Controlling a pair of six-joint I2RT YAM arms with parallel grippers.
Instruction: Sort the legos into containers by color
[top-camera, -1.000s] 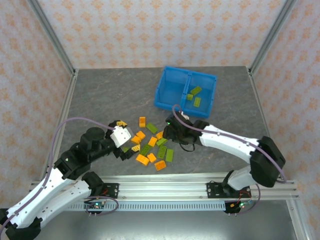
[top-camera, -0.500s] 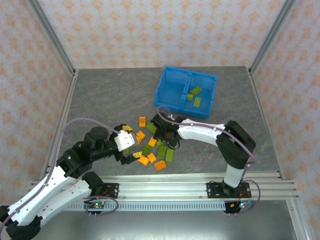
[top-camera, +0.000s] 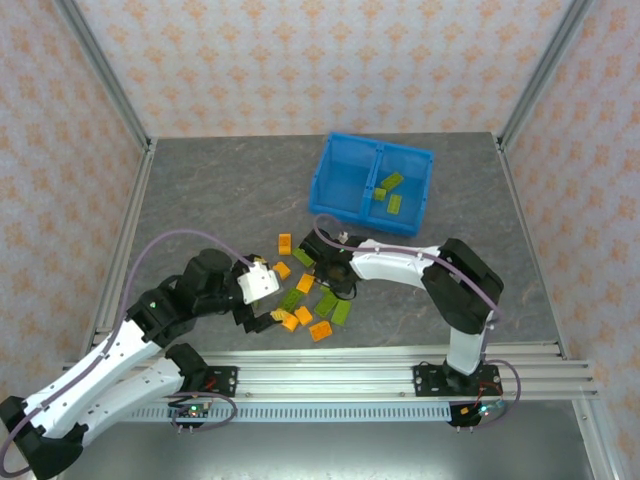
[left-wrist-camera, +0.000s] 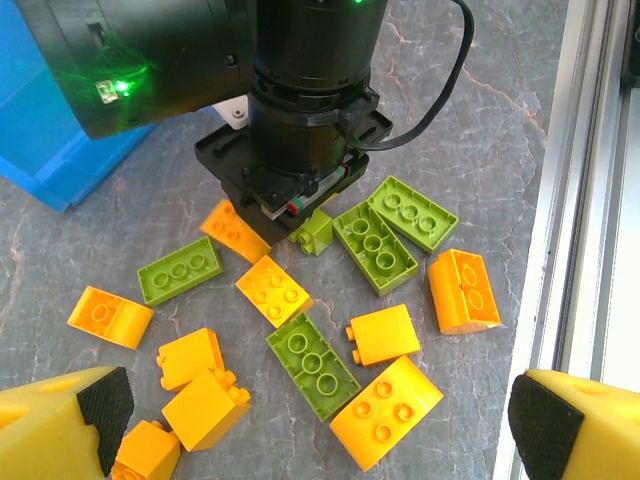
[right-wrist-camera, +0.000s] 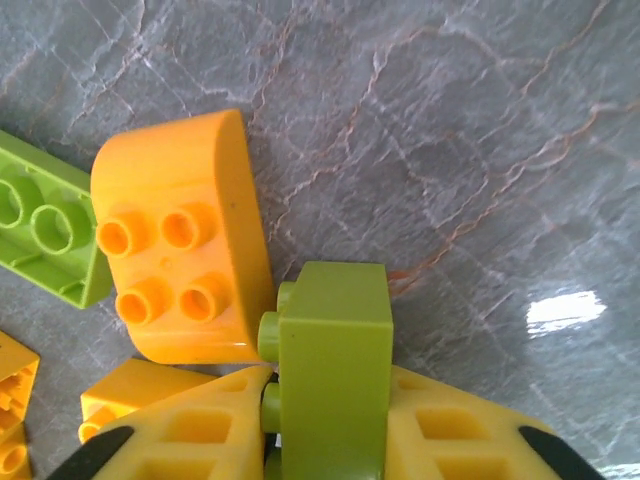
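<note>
my right claw (right-wrist-camera: 325, 425) just pressed together from half-spread, now pinching green lego (right-wrist-camera: 335, 340). orange lego (right-wrist-camera: 180, 270) touching it, just left of claw. blue bin (top-camera: 322, 180) well beyond claw; its right compartment (top-camera: 412, 168) holds greens (top-camera: 392, 190). judge: lift, carry there.

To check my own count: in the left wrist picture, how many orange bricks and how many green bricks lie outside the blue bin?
Orange bricks: 9
Green bricks: 5 (one green brick is held by the right gripper)
Total: 14
</note>
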